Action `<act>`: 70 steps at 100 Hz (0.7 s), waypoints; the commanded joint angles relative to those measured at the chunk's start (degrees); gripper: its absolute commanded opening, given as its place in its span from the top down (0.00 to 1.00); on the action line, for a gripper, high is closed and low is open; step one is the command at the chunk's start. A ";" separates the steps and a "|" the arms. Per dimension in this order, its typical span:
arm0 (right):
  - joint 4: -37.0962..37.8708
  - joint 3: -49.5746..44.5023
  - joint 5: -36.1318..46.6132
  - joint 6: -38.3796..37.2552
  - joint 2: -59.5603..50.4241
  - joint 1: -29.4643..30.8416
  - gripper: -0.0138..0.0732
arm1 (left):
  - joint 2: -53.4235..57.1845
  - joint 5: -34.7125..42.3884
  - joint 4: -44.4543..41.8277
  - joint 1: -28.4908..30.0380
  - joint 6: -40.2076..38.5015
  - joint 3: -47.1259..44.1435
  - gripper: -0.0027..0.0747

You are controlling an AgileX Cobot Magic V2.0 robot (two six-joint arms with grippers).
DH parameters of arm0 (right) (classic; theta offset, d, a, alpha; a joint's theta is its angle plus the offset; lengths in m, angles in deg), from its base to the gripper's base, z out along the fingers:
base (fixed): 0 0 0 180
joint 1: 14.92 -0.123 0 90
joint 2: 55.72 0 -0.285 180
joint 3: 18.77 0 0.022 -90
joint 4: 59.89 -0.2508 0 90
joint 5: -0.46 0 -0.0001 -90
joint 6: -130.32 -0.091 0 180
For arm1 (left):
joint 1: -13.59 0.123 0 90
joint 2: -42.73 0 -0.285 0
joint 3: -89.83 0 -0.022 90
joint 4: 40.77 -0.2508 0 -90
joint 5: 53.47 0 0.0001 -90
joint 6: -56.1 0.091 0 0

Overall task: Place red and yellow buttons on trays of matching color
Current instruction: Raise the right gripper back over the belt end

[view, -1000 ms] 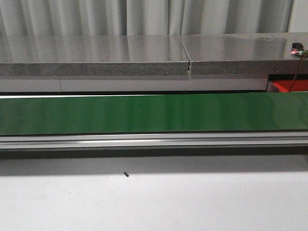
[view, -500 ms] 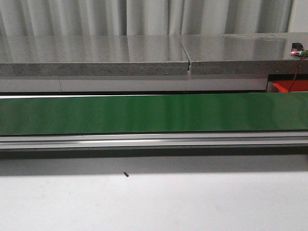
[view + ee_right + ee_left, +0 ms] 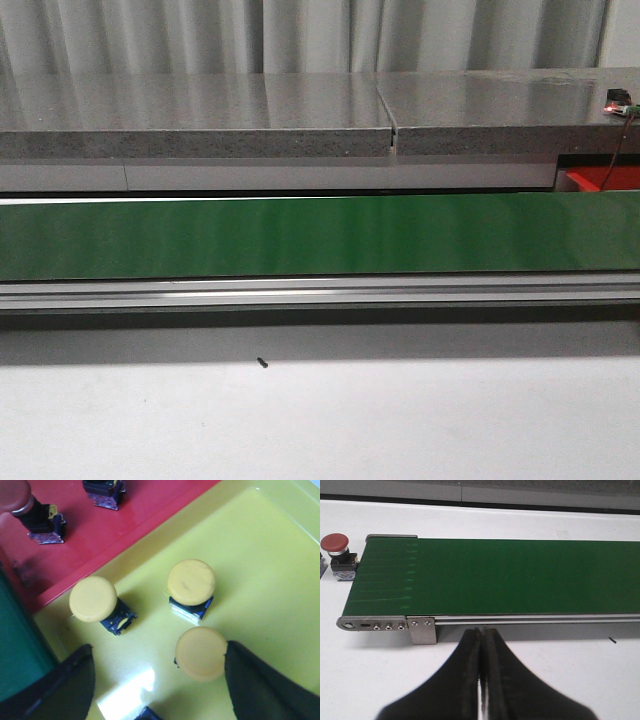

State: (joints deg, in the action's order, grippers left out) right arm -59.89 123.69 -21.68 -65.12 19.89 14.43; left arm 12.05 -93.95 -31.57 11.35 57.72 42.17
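While right gripper (image 3: 155,680) fingers spread over yellow tray (image 3: 260,545) | three yellow buttons (image 3: 191,582) inside | left gripper (image 3: 481,680) fingers clenched, empty, near green belt (image 3: 520,575)

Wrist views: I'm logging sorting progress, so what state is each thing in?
Left gripper: shut, empty, above the white table.
Right gripper: open, over the yellow tray.
Yellow buttons: three upright in the yellow tray.
Red tray: holds a red button.
Green belt: bare.
Red button beside belt: upright, unsorted.

Pale pleated curtains (image 3: 300,35) hang behind a grey speckled stone counter (image 3: 200,115), whose two slabs meet at a seam.
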 commanded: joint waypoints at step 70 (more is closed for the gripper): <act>0.00 1.73 -2.09 16.74 -15.42 -23.74 0.91 | -0.30 3.70 0.97 -0.50 -0.40 1.48 0.99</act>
State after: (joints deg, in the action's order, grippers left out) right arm -59.89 123.69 -29.08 -50.54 7.05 -8.10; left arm 12.05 -93.95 -31.54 11.35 57.72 42.17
